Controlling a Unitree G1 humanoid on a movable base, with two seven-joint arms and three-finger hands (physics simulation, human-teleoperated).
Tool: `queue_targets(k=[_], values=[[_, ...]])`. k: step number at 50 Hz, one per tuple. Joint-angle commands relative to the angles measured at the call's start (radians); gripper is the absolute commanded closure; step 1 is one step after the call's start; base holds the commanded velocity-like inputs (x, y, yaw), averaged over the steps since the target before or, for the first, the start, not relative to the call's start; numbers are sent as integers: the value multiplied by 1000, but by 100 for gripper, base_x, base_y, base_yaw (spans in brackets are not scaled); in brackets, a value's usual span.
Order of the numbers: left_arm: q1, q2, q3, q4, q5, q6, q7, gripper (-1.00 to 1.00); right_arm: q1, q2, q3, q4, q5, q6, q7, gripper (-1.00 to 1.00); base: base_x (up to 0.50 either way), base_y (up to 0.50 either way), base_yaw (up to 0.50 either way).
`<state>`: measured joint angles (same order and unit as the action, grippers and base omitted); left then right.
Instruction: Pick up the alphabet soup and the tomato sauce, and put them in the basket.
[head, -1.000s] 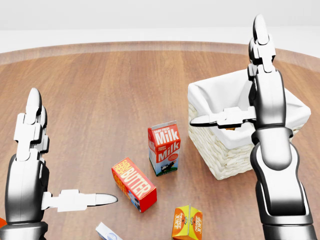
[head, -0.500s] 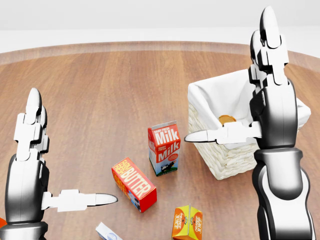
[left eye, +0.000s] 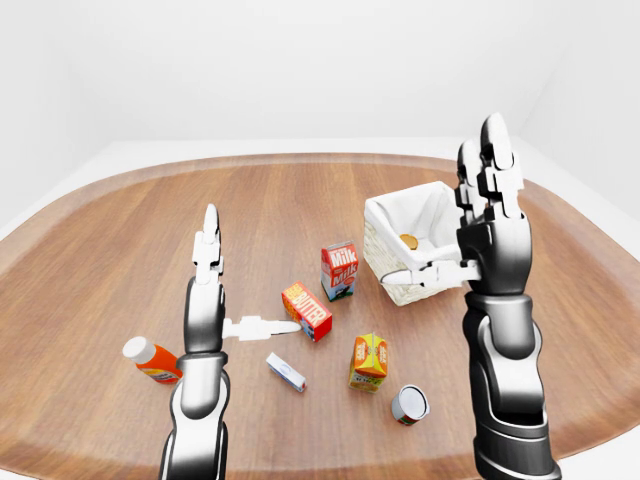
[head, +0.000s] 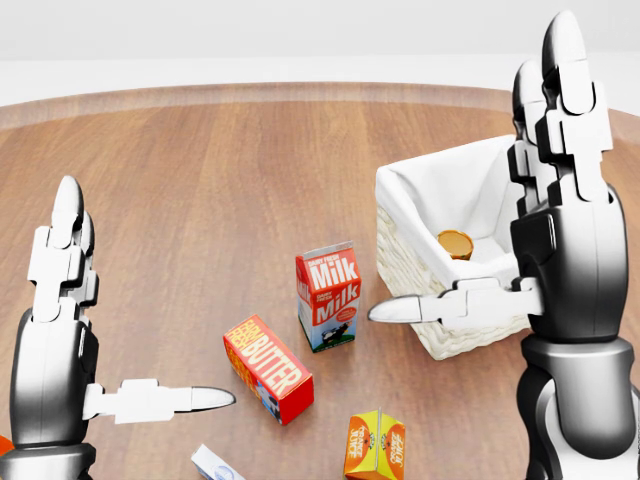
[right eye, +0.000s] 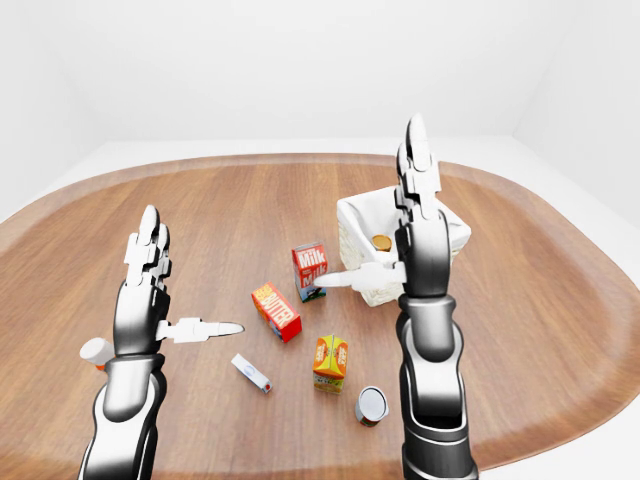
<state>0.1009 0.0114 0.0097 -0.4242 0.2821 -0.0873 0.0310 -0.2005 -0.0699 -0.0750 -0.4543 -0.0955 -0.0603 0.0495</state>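
One can (head: 455, 242) with a brownish top lies inside the white-lined wicker basket (head: 450, 335); its label is hidden. A second can (left eye: 409, 404), with a grey lid and a dark red side, stands on the table at the lower right of the left-eye view, below the basket. My right hand (head: 510, 220) is raised between me and the basket, open, fingers pointing up and thumb stretched left, holding nothing. At the left my left hand (head: 120, 320) is also open and empty, thumb pointing right toward the butter box.
Left of the basket stands a milk carton (head: 328, 295). Below it lie a butter box (head: 268, 368), an orange juice carton (left eye: 368, 360) and a small white-blue box (left eye: 286, 372). An orange bottle with a white cap (left eye: 150, 360) lies at the left. The round wooden table's edge (left eye: 300, 160) curves around.
My right hand has drawn back from the basket toward the camera, still open, uncovering the can inside. The left hand and the table's things have not moved.
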Motion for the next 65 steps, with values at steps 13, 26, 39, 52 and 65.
queue_targets(k=[13,26,39,52,65], values=[[2,0,1,-2,0,0,1,-100,153,28,14,-194,-2,19,43,-100,0,0,0],[8,0,4,-11,-3,0,3,-100,282,42,-3,-248,8,-27,86,-100,0,0,0],[8,-2,2,-18,2,0,4,-100,391,64,-6,-324,18,-27,148,-100,0,0,0],[8,-2,2,-23,3,0,5,-100,521,85,-11,-354,38,-27,204,-100,0,0,0],[14,0,5,-5,0,0,9,-100,618,105,8,-371,35,-27,235,-100,0,0,0]])
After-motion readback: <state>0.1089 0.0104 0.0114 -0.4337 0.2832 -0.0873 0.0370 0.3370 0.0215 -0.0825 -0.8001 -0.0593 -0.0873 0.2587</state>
